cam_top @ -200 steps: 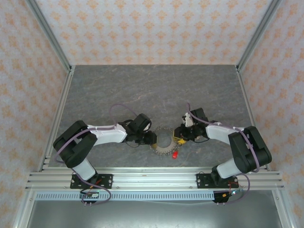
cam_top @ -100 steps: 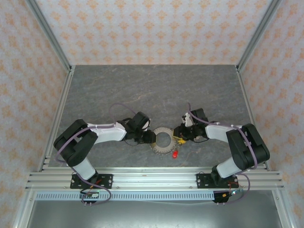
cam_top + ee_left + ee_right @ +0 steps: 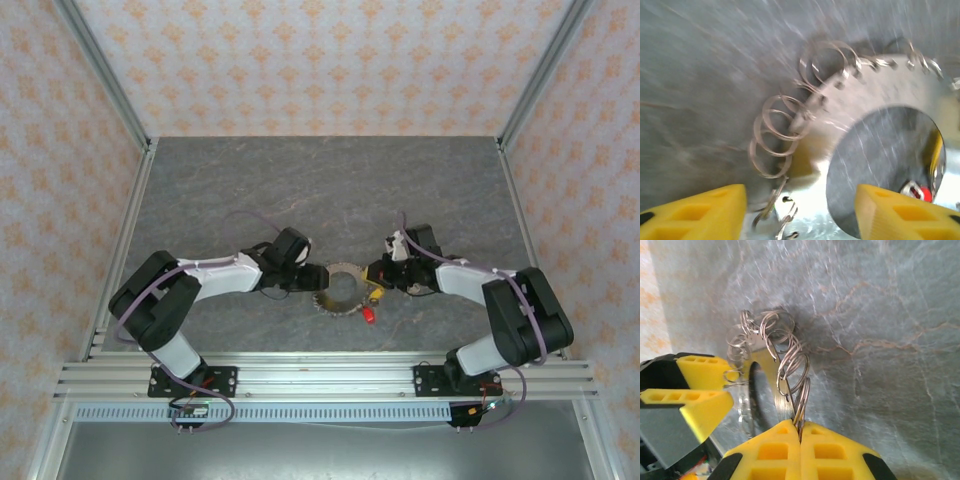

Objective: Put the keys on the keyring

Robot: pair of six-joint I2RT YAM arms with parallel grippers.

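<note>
Wire loops fringe the flat metal keyring; right pincer pinches one.

Left pincer spread apart, keyring ahead, wire loops along rim

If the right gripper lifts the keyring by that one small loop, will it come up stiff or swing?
The keyring looks like a rigid metal plate, so it probably won't flex. The wire loop pinched by the right gripper seems loosely linked, so the keyring would likely dangle and swing. Thin polished wire may also slip out.
</note>
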